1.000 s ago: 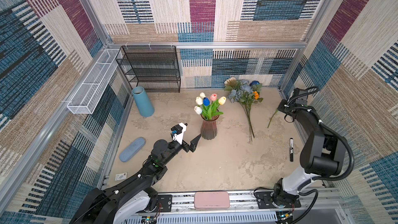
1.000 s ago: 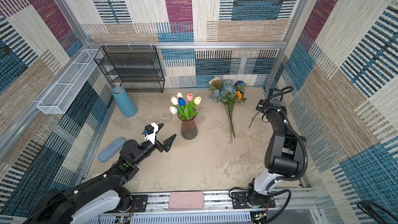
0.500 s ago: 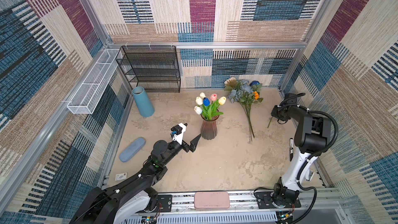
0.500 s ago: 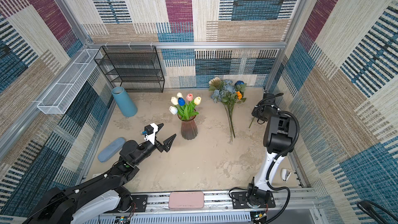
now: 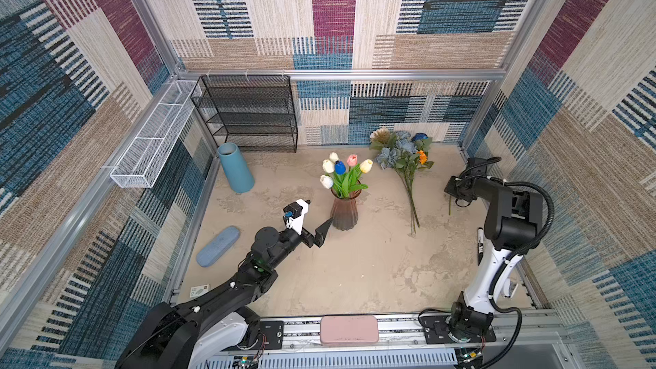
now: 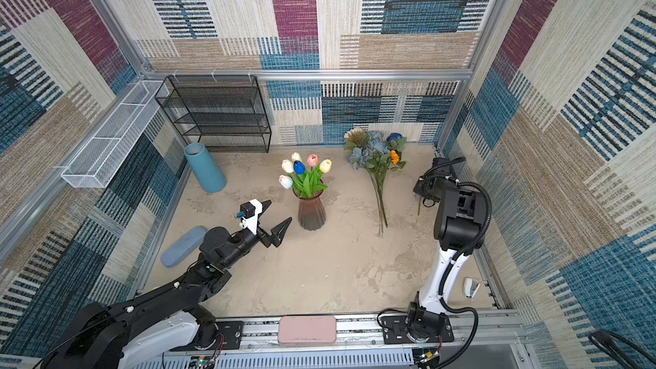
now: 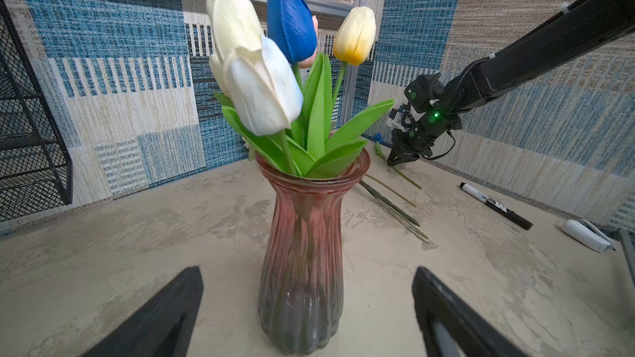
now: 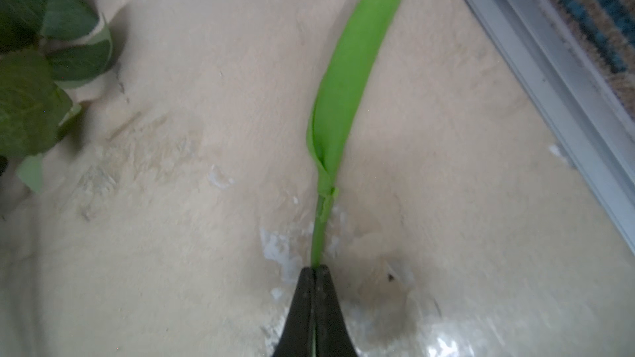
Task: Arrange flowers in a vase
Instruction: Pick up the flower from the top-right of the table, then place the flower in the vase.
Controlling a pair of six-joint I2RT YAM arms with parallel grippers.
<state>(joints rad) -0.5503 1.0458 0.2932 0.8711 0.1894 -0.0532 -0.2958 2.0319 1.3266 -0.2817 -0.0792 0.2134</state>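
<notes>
The right hand [image 8: 314,271] is clenched on a thin green stem [image 8: 319,235], down at the tabletop [image 5: 355,271] close to the right-side rail. A long leaf [image 8: 347,91] runs away from the grip, and the bloom is outside the wrist view.

The left hand [image 5: 320,211] is released and spread wide, grasping nothing. Its 2 fingers point at the ribbed pinkish vase [image 5: 343,212], just beside it and not touching.

The vase stands upright mid-tabletop and holds white, blue, pink and yellow tulips [image 5: 342,168].

The other flowers lie flat in a loose bunch [image 5: 401,154] between the vase and the right hand, heads toward the back wall. It holds a cream sunflower [image 5: 380,133], pale blue roses [image 5: 394,154], a small orange bloom [image 5: 421,157] and a deep blue rose [image 5: 420,136].

A black marker [image 5: 480,243] lies by the right arm, and a tall blue cylinder [image 5: 236,168] stands near the black wire rack [image 5: 248,115].
</notes>
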